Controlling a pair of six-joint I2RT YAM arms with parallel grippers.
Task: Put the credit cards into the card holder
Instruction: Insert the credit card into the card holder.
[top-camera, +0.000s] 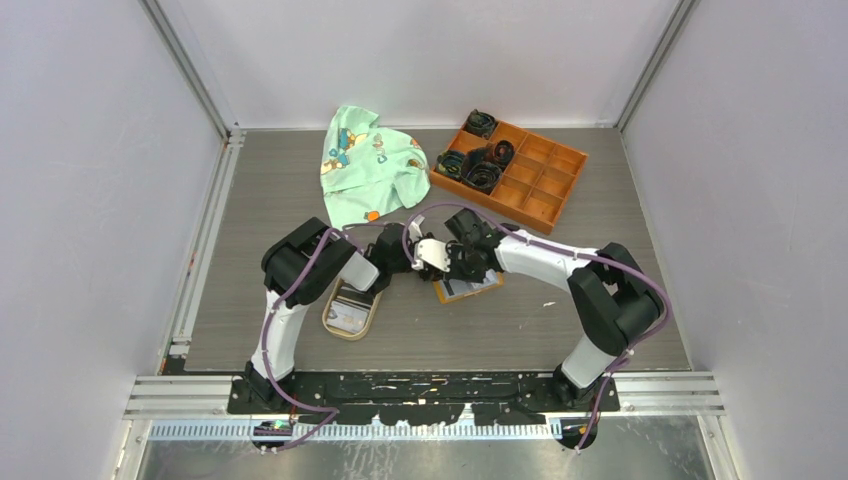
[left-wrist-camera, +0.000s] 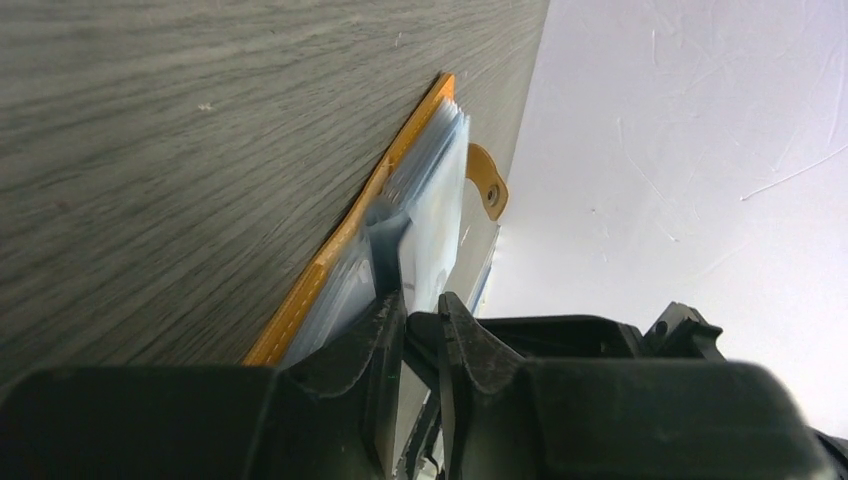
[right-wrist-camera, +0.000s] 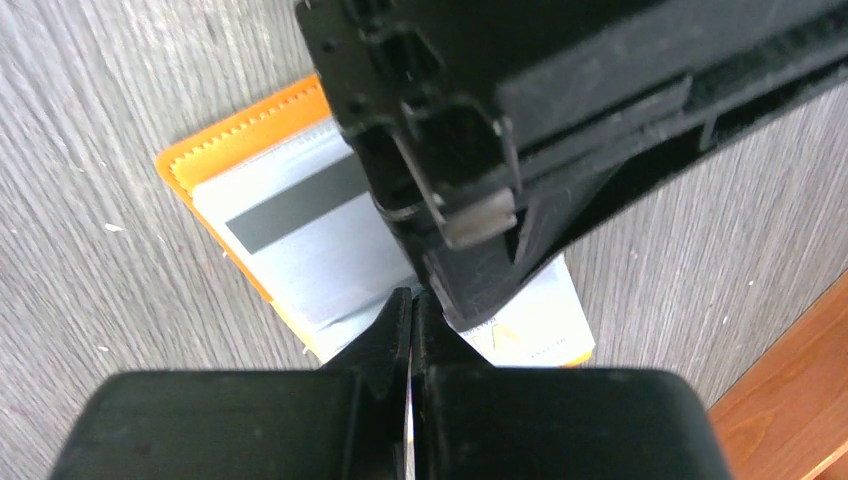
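Open card holder (right-wrist-camera: 215, 148), striped card (right-wrist-camera: 300, 215) inside (partly)

Entry: you are in a robotics lab test cell. White panel walls (top-camera: 90, 200) enclose the bench from 9 through 12 to 3 o'clock, framed by aluminium extrusion posts (top-camera: 190, 70). The grey wood-grain tabletop (top-camera: 544, 322) meets slotted rails (top-camera: 150, 395) at 6 o'clock, where the left arm base (top-camera: 262, 378) and right arm base (top-camera: 585, 368) are bolted.
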